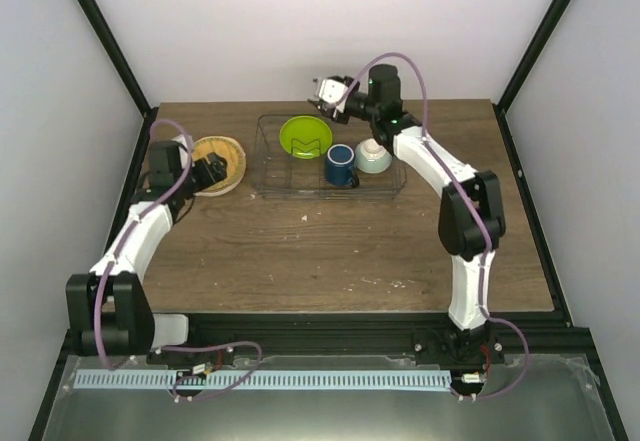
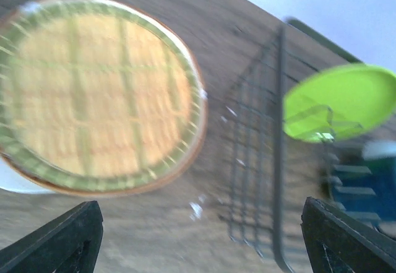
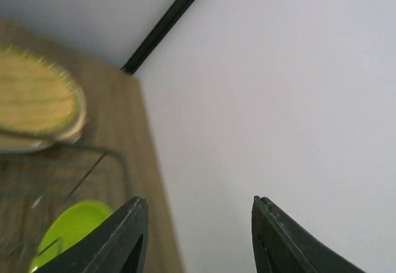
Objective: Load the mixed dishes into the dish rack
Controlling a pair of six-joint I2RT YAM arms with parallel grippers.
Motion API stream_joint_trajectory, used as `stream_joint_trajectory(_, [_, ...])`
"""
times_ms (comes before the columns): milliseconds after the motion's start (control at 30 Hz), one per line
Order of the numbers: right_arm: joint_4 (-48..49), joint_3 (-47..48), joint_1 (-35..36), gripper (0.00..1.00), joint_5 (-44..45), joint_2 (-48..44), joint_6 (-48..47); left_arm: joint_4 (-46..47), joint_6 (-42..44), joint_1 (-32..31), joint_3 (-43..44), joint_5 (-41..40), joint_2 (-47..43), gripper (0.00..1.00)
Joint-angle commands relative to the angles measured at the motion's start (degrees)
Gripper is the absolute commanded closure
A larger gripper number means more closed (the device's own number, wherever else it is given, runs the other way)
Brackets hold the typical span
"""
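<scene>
Left gripper (image 1: pixel 213 171), fingers spread wide and empty, hangs at the frame's left, over the tan plate (image 1: pixel 225 153) on the table (image 1: pixel 330 251). Right gripper (image 1: pixel 322 91), fingers parted around nothing, sits upper centre above the rack's far edge. The rack (image 1: pixel 280 177) holds a green plate (image 1: pixel 306 136), a blue mug (image 1: pixel 340 164) and a pale bowl (image 1: pixel 375 156).

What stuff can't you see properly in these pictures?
- Bottom plate: the left wrist view shows only a white sliver; the tan woven plate covers the rest.
- Blue mug: left wrist view, blurred and cut by the right edge.
- Lime-green plate: right wrist view, cut by the bottom edge.
- Pale bowl: top view, too small to tell which way up.
</scene>
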Motion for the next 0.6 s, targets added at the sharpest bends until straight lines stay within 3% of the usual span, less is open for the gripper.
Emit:
stream_joint_trajectory(0, [0.3,-2.9,4.1,0.52,12.1,-11.5,9.1,-1.4,-0.8,5.8,4.9,-3.3,3.6,0.11])
stream_joint_trajectory(133, [-4.0,-9.8,9.6,0.52,22.3,-18.3,20.2,-2.3,-1.1,9.3,9.6,-4.4,7.8,0.11])
stream_joint_trajectory(300, [-5.3,-25.0,14.5,0.53,26.1,-26.7,38.1,-6.3,1.4,10.3,16.5,-7.5,16.9,0.12])
stream_joint_trajectory(567, [-9.4,-43.6,24.0,0.56,37.0,-37.2,46.9,-8.7,2.2,11.0,22.4,-10.3,29.5,0.12])
